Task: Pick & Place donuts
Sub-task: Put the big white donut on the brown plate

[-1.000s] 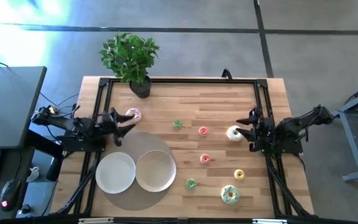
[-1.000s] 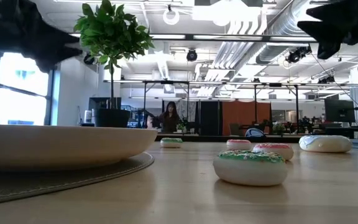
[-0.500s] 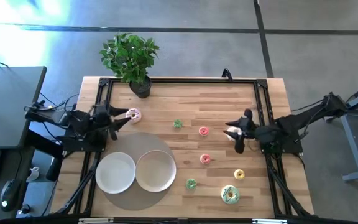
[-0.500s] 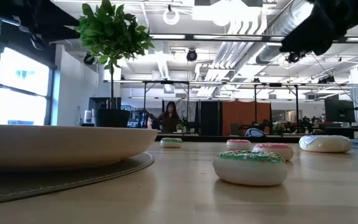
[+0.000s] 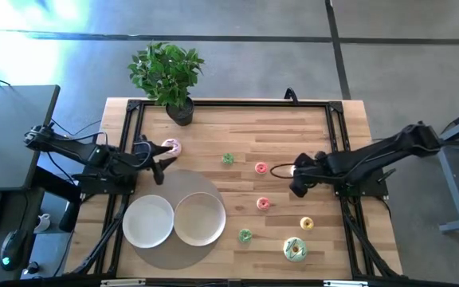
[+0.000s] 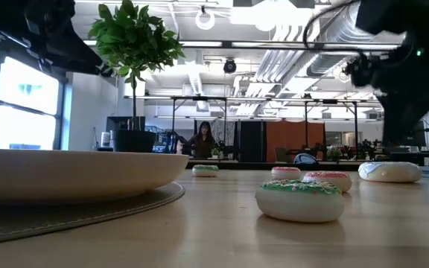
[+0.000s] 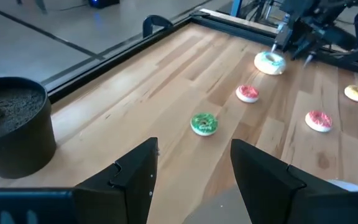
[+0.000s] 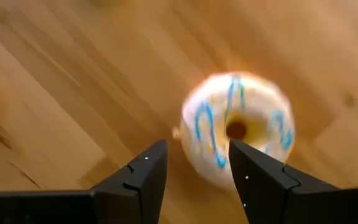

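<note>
A cream-white donut (image 8: 238, 130) with blue stripes lies flat on the wooden table, and my right gripper (image 8: 194, 171) hangs open just above it, pointing down. The low view shows this donut (image 6: 389, 172) under the dark gripper (image 6: 402, 112). My left gripper (image 5: 154, 159) stands open near the table's left edge, beside the pink donut (image 5: 170, 147), touching nothing. On the table lie small green (image 5: 228, 159), red (image 5: 260, 167), red (image 5: 263, 203), yellow (image 5: 306, 224) and green (image 5: 245, 235) donuts. A larger green one (image 5: 295, 249) lies near the front edge.
Two white plates (image 5: 148, 221) (image 5: 200, 218) sit on a round grey mat (image 5: 183, 179) at the near left. A potted plant (image 5: 168, 76) stands at the far left edge. A black frame (image 5: 237, 102) borders the table. Bare wood lies in the middle.
My right gripper has sunk a long way and tipped from about level to pointing down over the white donut. My left arm has drawn its elbow back, and its gripper has stayed at about the same height beside the pink donut. No donut has moved.
</note>
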Robot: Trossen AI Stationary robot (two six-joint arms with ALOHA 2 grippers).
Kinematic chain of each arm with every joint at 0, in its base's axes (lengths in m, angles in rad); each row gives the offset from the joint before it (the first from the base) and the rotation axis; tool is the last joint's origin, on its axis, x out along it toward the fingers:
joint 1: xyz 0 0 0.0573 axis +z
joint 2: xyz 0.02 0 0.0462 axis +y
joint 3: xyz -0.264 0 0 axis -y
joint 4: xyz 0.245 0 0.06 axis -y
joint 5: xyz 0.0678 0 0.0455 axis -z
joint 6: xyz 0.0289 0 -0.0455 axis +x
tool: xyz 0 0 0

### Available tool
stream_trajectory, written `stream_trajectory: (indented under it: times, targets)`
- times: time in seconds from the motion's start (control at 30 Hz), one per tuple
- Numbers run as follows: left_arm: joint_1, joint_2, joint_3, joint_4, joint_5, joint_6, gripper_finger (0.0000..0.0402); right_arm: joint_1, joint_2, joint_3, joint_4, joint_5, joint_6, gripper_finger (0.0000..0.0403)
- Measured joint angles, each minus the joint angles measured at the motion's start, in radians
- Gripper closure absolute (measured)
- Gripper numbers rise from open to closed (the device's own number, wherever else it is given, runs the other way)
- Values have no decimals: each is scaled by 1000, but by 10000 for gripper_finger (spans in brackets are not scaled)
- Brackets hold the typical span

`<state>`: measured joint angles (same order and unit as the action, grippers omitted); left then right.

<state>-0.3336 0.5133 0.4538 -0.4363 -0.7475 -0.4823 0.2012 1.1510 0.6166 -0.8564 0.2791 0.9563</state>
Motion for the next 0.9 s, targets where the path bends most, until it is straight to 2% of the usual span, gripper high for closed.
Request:
stream_trajectory:
  times: [0.1,0.23,0.33,0.43,0.63,0.8,0.9]
  targets:
    - [0,16,0,15,9,-5,200,-23,36,-21,0,-47,17,234]
    - [0,21,0,36,10,-5,200,-43,66,-32,6,3,28,234]
    - [0,21,1,42,10,-6,200,-55,82,-31,12,21,-30,245]
    - [0,21,1,43,12,-7,200,-72,105,-31,26,12,-72,265]
    - [0,21,1,43,12,-8,200,-102,165,-30,102,-73,-150,309]
    - [0,21,1,43,12,-8,200,-119,173,-29,110,-86,-154,384]
    - [0,21,1,43,12,-8,200,-130,140,-1,107,-81,-154,386]
